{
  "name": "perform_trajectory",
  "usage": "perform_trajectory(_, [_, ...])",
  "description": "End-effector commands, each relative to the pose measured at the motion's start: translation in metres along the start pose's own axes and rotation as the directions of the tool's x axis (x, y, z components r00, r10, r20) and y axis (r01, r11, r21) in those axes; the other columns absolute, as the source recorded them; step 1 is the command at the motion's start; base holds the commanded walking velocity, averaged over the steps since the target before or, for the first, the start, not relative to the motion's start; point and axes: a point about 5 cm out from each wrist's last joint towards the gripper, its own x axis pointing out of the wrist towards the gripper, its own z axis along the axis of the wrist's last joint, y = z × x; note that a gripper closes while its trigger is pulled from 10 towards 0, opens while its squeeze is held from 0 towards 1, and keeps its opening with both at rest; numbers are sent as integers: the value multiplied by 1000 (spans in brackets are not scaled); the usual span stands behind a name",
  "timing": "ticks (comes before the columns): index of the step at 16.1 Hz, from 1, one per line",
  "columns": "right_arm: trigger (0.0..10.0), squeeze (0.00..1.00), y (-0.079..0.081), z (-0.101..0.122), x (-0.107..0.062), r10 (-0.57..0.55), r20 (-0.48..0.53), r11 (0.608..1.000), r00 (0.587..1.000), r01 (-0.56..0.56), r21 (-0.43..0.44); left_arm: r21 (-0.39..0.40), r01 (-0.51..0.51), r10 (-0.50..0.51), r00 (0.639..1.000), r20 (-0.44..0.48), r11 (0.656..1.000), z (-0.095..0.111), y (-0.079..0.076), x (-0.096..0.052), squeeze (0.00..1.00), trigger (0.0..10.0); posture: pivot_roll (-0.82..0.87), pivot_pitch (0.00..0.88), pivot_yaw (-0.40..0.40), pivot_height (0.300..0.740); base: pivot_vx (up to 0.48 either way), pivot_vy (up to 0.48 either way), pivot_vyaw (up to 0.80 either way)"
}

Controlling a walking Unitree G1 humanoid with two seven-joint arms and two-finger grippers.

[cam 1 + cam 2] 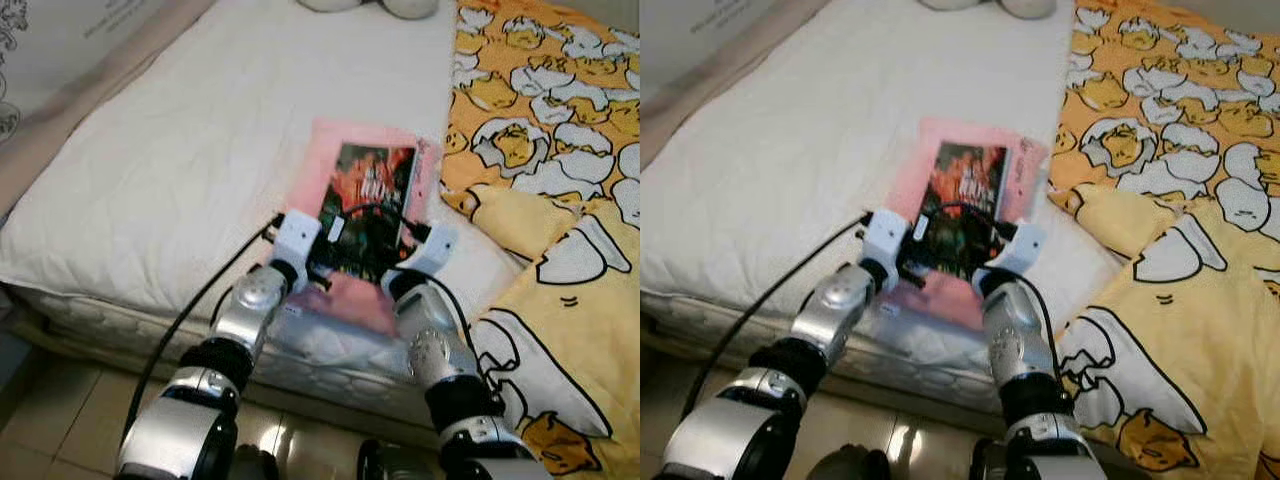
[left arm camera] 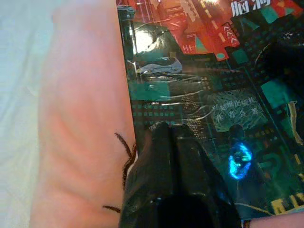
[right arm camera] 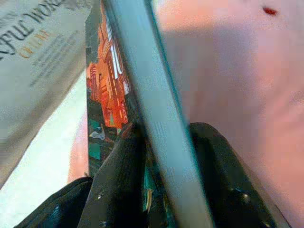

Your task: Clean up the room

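While lying on pink pillow (image 1: pixel 345 300) | glossy red-teal book (image 1: pixel 368 205) | right fingers (image 3: pixel 118 175) pinch it | left fingers (image 2: pixel 164 156) closed

Red-and-teal book cover (image 1: pixel 368 205) (white lettering), pink pillow (image 1: pixel 312 168), white quilted mattress (image 1: pixel 180 160), orange egg-print blanket (image 1: pixel 540 110)

A bed (image 1: pixel 180 180) with a white quilted cover is taking up most of the frame, running from the lower left up to the top centre. A pink pillow (image 1: pixel 345 300) is lying on it at centre, reaching to the near edge. An orange-yellow blanket (image 1: pixel 560 180) printed with egg figures is spreading over the bed's right side and hanging off at lower right. Pale tiled floor (image 1: pixel 60 430) is showing at the lower left.
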Motion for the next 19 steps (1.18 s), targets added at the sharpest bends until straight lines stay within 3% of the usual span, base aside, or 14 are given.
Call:
perform_trajectory(1, [0, 0, 11, 29, 4, 59, 131, 994, 990, -46, -97, -41, -4, 7, 998, 57, 999, 13, 0, 1, 1000, 10000, 46, 0, -7, 740, 0, 0, 0])
perform_trajectory(2, [0, 0, 10, 47, 1, 66, 207, 984, 976, -30, -174, -85, -18, 27, 994, 105, 996, 23, 2, 0, 1000, 10000, 43, 0, -6, 740, 0, 0, 0])
perform_trajectory(4, [0, 0, 3, 65, -8, 56, 271, 979, 961, 1, -205, -147, -4, 28, 986, 164, 989, 37, 2, -4, 1000, 10000, 38, 0, 0, 740, 0, 0, 0])
perform_trajectory(6, [0, 0, -7, 66, -16, 30, 286, 974, 958, 36, -222, -163, 58, -28, 984, 179, 985, 44, -3, -7, 1000, 10000, 32, 0, 16, 740, 0, 0, 0])
perform_trajectory(8, [0, 0, -20, 61, -24, -33, 292, 968, 956, 103, -229, -178, 192, -164, 973, 160, 965, 47, -18, -11, 1000, 10000, 31, 0, 35, 740, 0, 0, 0])
perform_trajectory(10, [0, 0, -25, 62, -31, -64, 317, 948, 946, 157, -278, -159, 198, -175, 973, 149, 967, 48, -20, -15, 1000, 10000, 32, 0, 42, 740, 0, 0, 0])
perform_trajectory(12, [0, 0, -35, 66, -52, -128, 372, 869, 919, 285, -405, -132, -6, 22, 993, 116, 991, 36, 3, -19, 1000, 10000, 35, 0, 42, 740, 0, 0, 0])
perform_trajectory(13, [0, 0, -38, 67, -69, -143, 405, 804, 903, 344, -484, -125, -131, 145, 984, 106, 984, 29, 16, -27, 1000, 10000, 34, 0, 38, 740, 0, 0, 0])
perform_trajectory(15, [0, 0, -35, 70, -86, -135, 452, 747, 882, 390, -538, -158, -214, 226, 972, 63, 964, 19, 22, -38, 1000, 10000, 19, 0, 34, 740, 0, 0, 0])
perform_trajectory(18, [0, 0, -29, 68, -103, -113, 466, 693, 878, 406, -596, -202, -224, 234, 972, 29, 954, 7, 10, -44, 1000, 10000, 2, 0, 26, 740, 0, 0, 0])
perform_trajectory(19, [0, 0, -33, 63, -105, -122, 443, 682, 888, 400, -613, -253, -141, 167, 982, 85, 957, 11, 3, -42, 624, 10000, -11, 0, 32, 740, 0, 0, 0])
